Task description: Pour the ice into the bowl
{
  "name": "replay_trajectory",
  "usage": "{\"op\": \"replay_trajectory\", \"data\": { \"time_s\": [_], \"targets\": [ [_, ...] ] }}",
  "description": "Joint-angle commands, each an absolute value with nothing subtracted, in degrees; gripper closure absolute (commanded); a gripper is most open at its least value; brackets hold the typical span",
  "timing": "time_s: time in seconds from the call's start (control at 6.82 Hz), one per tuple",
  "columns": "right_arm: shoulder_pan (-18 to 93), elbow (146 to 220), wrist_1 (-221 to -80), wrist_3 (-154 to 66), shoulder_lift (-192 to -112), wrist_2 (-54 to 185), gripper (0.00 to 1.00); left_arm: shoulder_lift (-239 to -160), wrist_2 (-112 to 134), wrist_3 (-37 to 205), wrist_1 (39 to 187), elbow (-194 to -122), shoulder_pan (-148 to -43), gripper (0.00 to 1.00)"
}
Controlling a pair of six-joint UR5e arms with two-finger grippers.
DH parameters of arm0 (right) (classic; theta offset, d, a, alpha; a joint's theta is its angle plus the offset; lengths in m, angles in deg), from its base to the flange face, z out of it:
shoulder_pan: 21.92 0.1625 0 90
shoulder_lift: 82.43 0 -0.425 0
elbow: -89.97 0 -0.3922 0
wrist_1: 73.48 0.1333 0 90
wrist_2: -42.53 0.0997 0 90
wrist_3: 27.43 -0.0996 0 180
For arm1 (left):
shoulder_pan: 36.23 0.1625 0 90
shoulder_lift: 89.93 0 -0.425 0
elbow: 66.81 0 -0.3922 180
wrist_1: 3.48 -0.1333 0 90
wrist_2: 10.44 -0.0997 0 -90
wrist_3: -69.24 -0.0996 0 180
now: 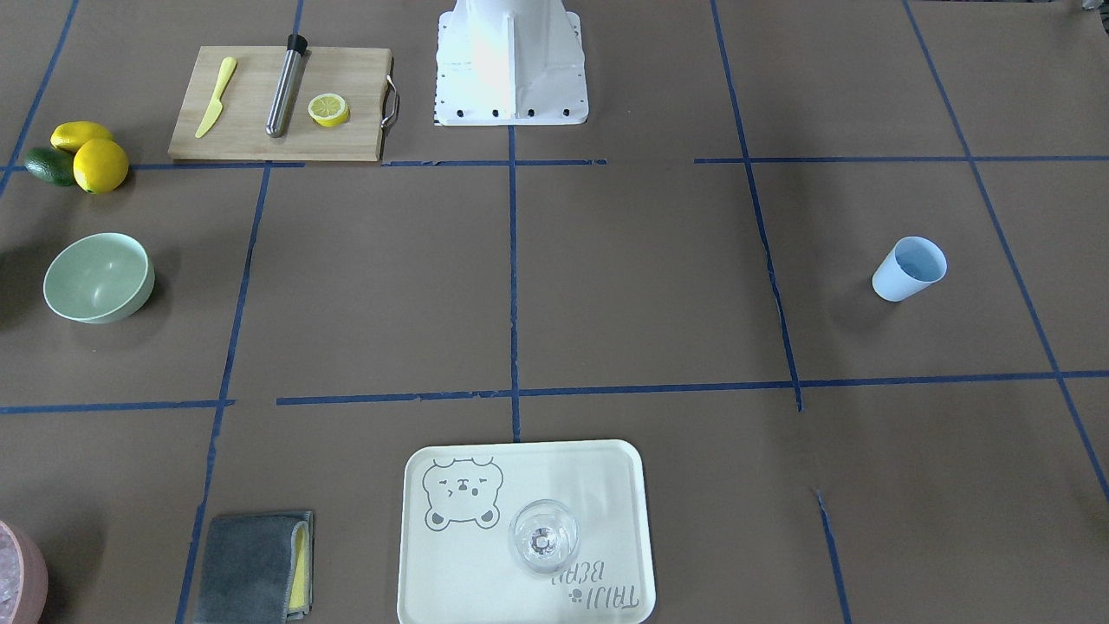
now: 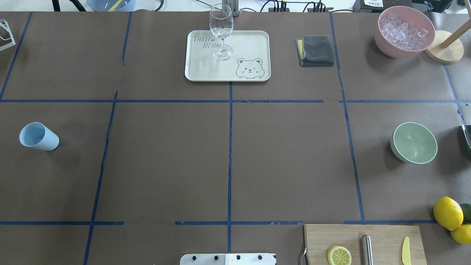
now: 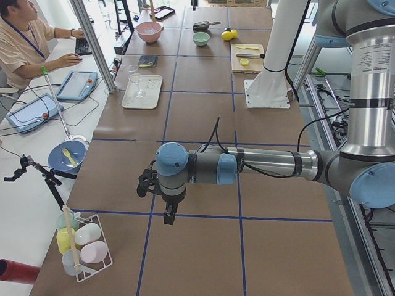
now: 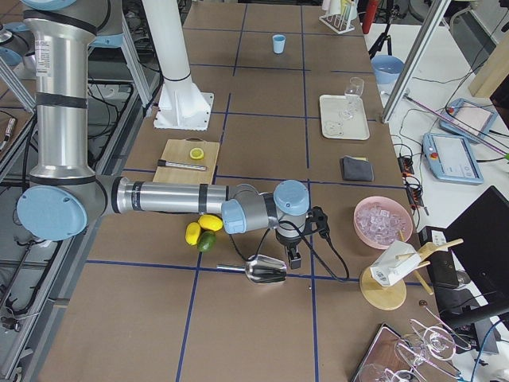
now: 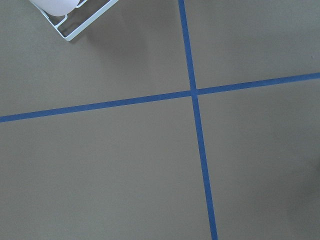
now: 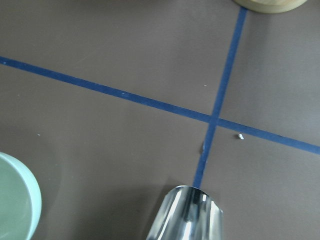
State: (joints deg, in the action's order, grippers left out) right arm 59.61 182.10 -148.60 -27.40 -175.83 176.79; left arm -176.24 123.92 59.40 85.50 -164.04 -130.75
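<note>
Bowl (image 2: pixel 414 142) of pale mint green, round with smooth plain sides and a thin lighter rim, sits upright on the matte brown paper of the table (image 2: pixel 287 158) on the robot's right side, its hollow bare and faintly glossy. It stands between the pink bowl (image 2: pixel 390 48), heaped with crushed-looking ice (image 2: pixel 404 27), and the dimpled yellow lemons (image 2: pixel 447 212) nearer the robot. Well apart, on the robot's left, is the light blue cup (image 2: pixel 38 137), a plain tapered tumbler; its contents cannot be made out. The left gripper (image 3: pixel 168 216) hangs fingers-down over blue tape lines at its end of the table. The right gripper (image 4: pixel 293 256) hangs just above a shiny metal scoop (image 4: pixel 266 270) lying on the paper. Whether either pair of fingers is apart or together cannot be told from these side views. A cream rounded tray (image 2: pixel 250 40) with a bear print carries a clear stemmed glass (image 2: pixel 221 29); beside it lies a folded grey cloth (image 2: pixel 316 50). A wooden cutting board (image 2: pixel 320 235) bears a lemon slice (image 2: pixel 339 255), a steel cylinder (image 2: pixel 366 250) and a yellow plastic knife (image 2: pixel 405 251).
</note>
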Motion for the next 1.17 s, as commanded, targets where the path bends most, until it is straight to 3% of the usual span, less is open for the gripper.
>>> {"op": "replay_trajectory", "data": {
  "time_s": [0.0,0.44,0.59,0.73,1.03],
  "targets": [
    [49.5,181.73,-139.47,-43.23,-175.76,177.09,0.0,-176.24,123.95,59.4,85.64,-163.93,-130.63,0.0],
    [41.38,180.25,-121.23,-56.51,-179.72,177.0,0.0,-176.24,123.95,59.4,86.69,-163.4,-130.28,0.0],
    [41.28,180.06,-121.29,-56.95,-179.72,177.0,0.6,-176.24,123.95,59.4,86.69,-163.31,-130.19,0.0],
    [41.02,179.36,-121.55,-57.05,-179.72,176.65,1.0,-176.24,124.04,59.4,86.78,-163.31,-129.93,0.0],
    [40.93,179.36,-121.55,-57.22,-179.55,176.91,1.0,-176.24,124.04,59.4,86.78,-163.31,-129.57,0.0]
  ]
}}
